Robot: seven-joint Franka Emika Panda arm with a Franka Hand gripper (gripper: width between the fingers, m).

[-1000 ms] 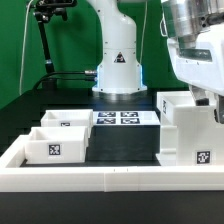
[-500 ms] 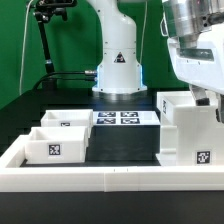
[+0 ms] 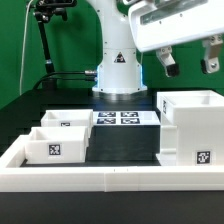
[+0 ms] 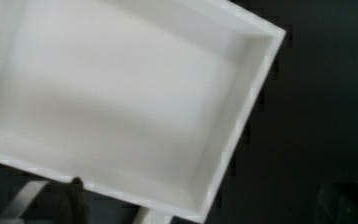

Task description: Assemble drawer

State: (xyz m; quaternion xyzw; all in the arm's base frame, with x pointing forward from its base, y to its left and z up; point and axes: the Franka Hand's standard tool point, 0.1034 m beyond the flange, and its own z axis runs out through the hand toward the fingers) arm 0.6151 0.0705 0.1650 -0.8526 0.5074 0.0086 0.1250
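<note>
The drawer's large white case (image 3: 190,125) stands on the exterior view's right, open side up, with a tag on its front. Two small white trays sit on the left, the front one (image 3: 55,146) showing a tag and the back one (image 3: 66,121) behind it. My gripper (image 3: 189,64) hangs in the air above the case, open and empty, fingers well apart. In the wrist view the case's hollow inside (image 4: 123,100) fills most of the picture, seen from above and tilted, and two dark fingers show at the bottom edge.
The marker board (image 3: 122,118) lies flat between the trays and the case, in front of the robot's base (image 3: 118,75). A low white rim (image 3: 100,178) edges the black table. A black camera stand (image 3: 45,40) rises at the back left.
My gripper was low at the case's far right side. It has risen and swung toward the exterior view's left, and now hangs open above the case. The case and trays have not moved.
</note>
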